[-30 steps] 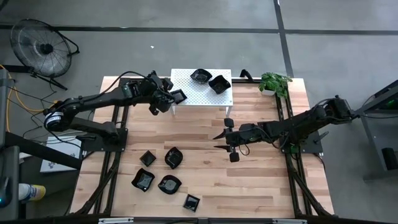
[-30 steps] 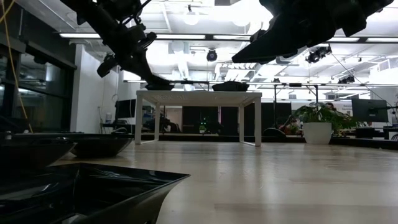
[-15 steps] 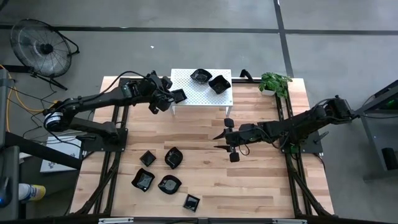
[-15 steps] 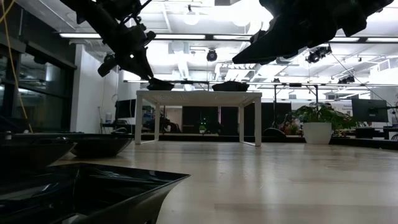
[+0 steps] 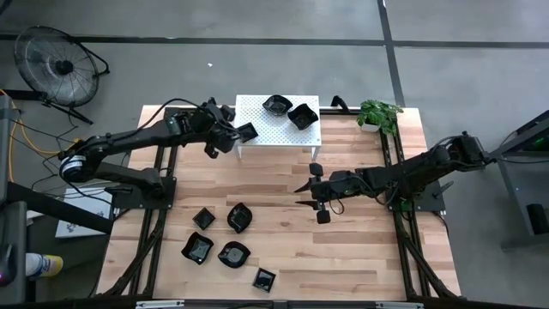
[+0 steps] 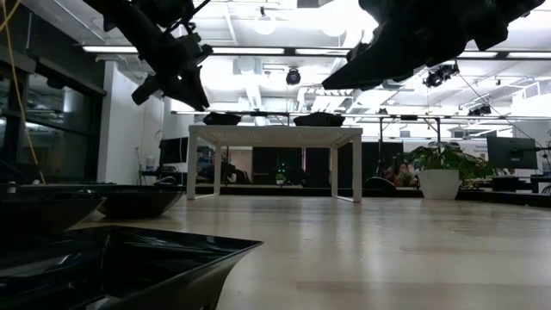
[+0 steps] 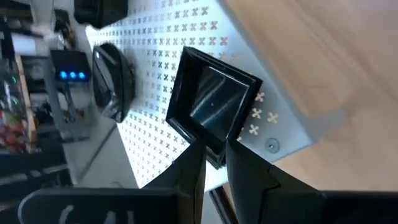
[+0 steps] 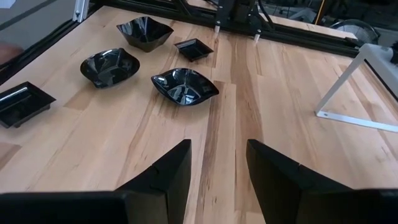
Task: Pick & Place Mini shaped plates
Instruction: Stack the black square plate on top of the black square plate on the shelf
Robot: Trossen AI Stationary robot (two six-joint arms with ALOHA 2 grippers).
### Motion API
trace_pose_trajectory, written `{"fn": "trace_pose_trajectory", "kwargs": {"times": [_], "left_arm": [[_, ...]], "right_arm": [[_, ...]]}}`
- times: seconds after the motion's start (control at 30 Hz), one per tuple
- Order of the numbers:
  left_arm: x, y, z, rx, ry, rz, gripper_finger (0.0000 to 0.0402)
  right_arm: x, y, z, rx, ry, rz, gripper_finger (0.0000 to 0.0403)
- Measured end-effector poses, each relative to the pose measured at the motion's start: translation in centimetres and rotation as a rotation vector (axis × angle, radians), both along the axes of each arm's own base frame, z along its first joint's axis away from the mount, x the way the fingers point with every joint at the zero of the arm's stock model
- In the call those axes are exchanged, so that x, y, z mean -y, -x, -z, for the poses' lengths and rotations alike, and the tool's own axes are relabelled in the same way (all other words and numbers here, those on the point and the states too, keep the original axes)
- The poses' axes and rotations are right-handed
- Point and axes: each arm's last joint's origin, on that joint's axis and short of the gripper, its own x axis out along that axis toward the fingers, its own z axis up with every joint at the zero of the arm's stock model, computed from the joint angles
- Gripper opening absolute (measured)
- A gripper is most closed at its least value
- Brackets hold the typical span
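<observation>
The desk is a light wooden slab on a grey concrete floor, with a round fan in the upper left of the high view and a potted plant at the desk's upper right corner. The low view looks across the wood into a large room with bright ceiling lights.

A white perforated stand sits at the upper middle of the desk. Eight small black dishes are in sight. Three are on the stand: two close together near its upper right and one square dish at its left edge. Five dishes lie on the wood in the lower left, spread apart.

The left pincer hovers at the stand's left edge; its fingers stand narrowly apart, on either side of the square dish's near rim, and I cannot tell whether they touch it. The right pincer hangs over the bare middle of the desk, its fingers spread and holding nothing.
</observation>
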Motion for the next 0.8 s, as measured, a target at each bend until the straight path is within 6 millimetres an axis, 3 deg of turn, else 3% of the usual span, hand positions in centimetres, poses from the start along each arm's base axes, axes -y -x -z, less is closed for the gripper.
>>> {"fn": "trace_pose_trajectory", "kwargs": {"times": [0.4, 0.8], "left_arm": [[0.31, 0.63, 0.62, 0.193, 0.421, -0.42, 0.006], [0.25, 0.24, 0.58, 0.302, 0.567, -0.515, 0.006]], "right_arm": [[0.01, 0.05, 0.11, -0.016, -0.027, 0.014, 0.0149], [0.01, 0.05, 0.11, -0.016, -0.031, 0.015, 0.0149]]}}
